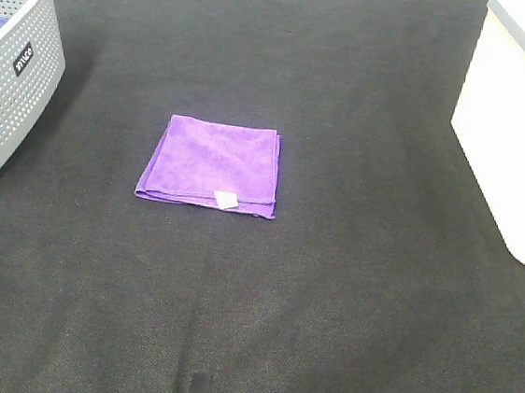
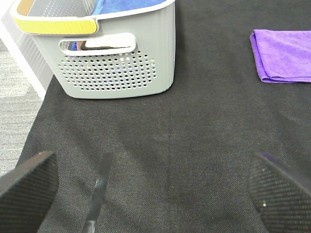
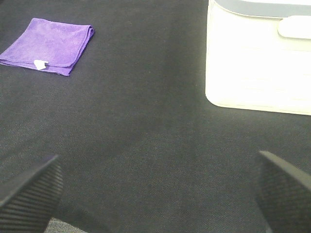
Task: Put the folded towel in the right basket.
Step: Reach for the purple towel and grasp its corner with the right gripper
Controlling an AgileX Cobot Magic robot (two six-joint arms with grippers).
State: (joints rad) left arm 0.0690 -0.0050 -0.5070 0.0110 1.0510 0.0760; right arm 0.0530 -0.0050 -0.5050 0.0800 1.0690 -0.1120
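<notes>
The folded towel (image 1: 211,165) is a purple square cloth with a small white tag at its near edge, lying flat on the black mat in the middle. It also shows in the left wrist view (image 2: 284,56) and in the right wrist view (image 3: 48,45). The right basket (image 1: 524,121) is a white smooth-walled bin with a greyish rim at the far right; the right wrist view shows its wall (image 3: 257,63). My left gripper (image 2: 150,194) is open and empty, well short of the towel. My right gripper (image 3: 155,194) is open and empty. Neither gripper shows in the exterior view.
A grey perforated basket (image 1: 8,67) with a black label stands at the far left, holding a blue cloth (image 2: 124,5). The mat's left edge and grey floor (image 2: 14,107) show beside it. Black mat (image 1: 326,306) lies all around the towel.
</notes>
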